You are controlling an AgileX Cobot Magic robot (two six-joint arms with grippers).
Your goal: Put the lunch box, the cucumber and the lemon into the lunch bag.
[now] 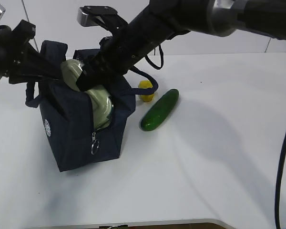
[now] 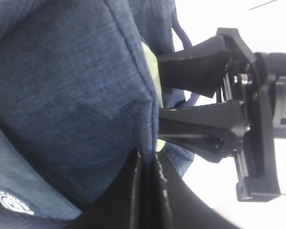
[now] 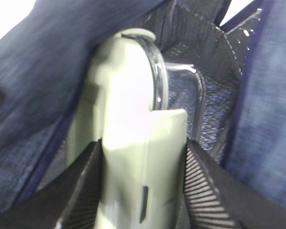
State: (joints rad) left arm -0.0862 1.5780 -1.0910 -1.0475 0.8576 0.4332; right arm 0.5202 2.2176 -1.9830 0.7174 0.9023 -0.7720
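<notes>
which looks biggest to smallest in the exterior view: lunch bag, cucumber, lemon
1. lunch bag, by far the largest
2. cucumber
3. lemon, smallest; the bag's handle partly covers it and it lies slightly farther back, but the ranking is clear.

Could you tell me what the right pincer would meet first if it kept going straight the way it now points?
The right pincer, shut on the lunch box, points down into the open lunch bag. Going on, the box would likely meet the bag's inner lining first, though depth there is unclear.
</notes>
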